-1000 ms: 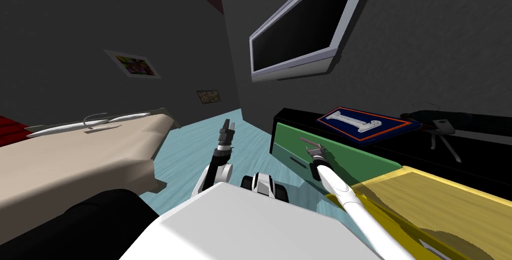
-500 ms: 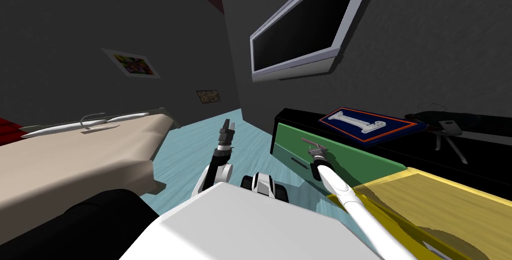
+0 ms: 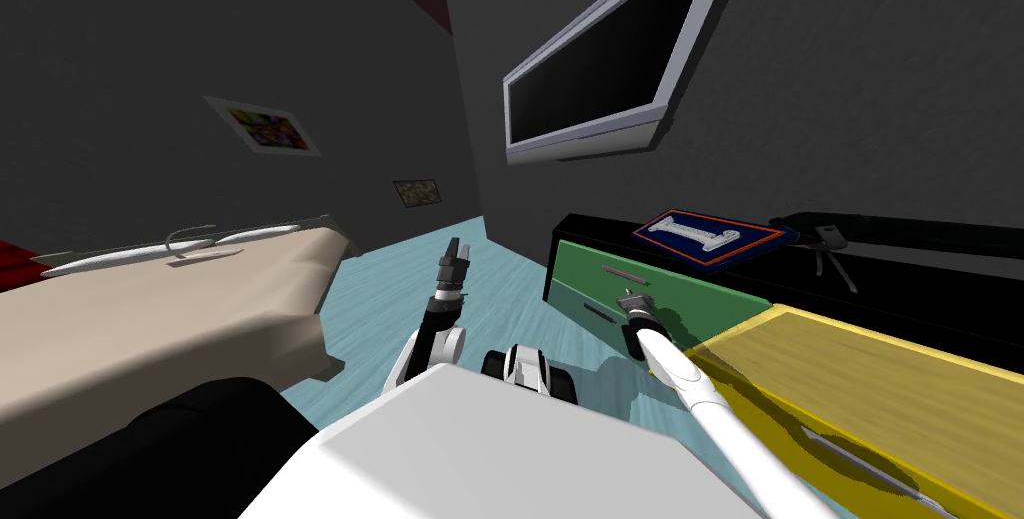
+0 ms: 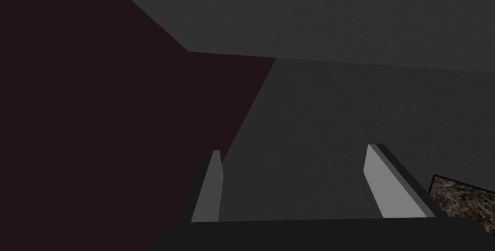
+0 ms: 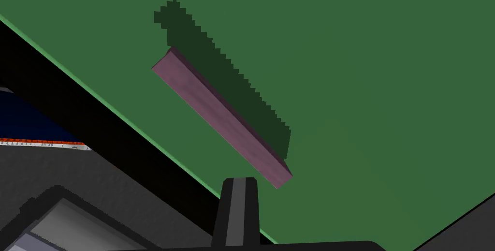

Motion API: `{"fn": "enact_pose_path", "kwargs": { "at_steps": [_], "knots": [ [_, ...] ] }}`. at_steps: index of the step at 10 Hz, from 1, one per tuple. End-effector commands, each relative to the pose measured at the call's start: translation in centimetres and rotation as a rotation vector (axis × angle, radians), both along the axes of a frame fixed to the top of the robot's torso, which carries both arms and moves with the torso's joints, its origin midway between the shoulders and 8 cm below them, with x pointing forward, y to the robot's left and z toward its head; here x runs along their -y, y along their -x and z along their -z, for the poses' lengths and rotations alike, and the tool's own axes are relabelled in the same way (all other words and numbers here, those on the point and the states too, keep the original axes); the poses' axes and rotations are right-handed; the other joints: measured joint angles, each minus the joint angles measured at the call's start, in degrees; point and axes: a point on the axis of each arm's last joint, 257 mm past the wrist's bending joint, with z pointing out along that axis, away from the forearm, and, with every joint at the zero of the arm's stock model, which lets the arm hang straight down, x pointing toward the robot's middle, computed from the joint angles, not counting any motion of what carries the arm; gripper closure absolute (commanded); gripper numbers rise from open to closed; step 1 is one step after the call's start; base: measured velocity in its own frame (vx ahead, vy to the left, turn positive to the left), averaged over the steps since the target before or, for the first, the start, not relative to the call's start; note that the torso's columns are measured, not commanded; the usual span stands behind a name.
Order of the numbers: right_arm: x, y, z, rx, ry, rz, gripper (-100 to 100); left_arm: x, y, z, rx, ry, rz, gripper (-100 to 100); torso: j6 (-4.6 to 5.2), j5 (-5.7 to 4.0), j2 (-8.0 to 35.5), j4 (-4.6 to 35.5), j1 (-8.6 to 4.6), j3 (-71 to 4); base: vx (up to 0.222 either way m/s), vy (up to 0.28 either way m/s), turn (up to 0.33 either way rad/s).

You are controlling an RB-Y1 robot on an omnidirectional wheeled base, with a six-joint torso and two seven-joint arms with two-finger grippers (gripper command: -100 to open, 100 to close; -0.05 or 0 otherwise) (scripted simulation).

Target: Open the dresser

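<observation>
Dresser green drawer | right hand closed beside purple handle | left hand wide | blue mat reads "I"

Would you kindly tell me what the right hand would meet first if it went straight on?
Most likely the purple handle, or else the green drawer front right beside it; depth ahead of the right hand is unclear.

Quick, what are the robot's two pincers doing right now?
Left pincer: open, empty.
Right pincer: closed, gripping nothing, beside the purple handle.
</observation>
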Motion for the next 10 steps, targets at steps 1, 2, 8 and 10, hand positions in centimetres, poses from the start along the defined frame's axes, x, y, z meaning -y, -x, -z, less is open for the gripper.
{"fn": "enact_pose_path", "kwargs": {
  "at_steps": [1, 2, 8, 10],
  "knots": [
    [1.1, 0.3, -0.3, -0.014, 0.048, 0.002, -100, 0.0, 0.0, 0.0, 0.0, 0.0, 0.0, 0, -0.02, -0.06, -0.3, -0.1, -0.18, -0.2, 0.119, 0.045, 0.006],
    [1.4, 0.4, -0.4, -0.018, 0.064, 0.003, -100, 0.0, 0.0, 0.0, 0.0, 0.0, 0.0, 0, -0.02, -0.04, -0.8, -0.2, -0.09, -0.5, 0.195, 0.073, 0.002],
    [4.5, 1.3, -1.2, -0.06, 0.201, 0.014, -100, 0.0, 0.0, 0.0, 0.0, 0.0, 0.0, 0, 0.01, -0.02, 0.4, 0.1, -0.04, 0.2, 0.151, 0.068, 0.005],
    [4.1, 1.0, -1.1, -0.054, 0.183, 0.013, -100, 0.0, 0.0, 0.0, 0.0, 0.0, 0.0, 0, 0.0, -0.01, 0.2, 0.0, 0.0, 0.1, 0.036, 0.019, 0.001]
  ]
}}
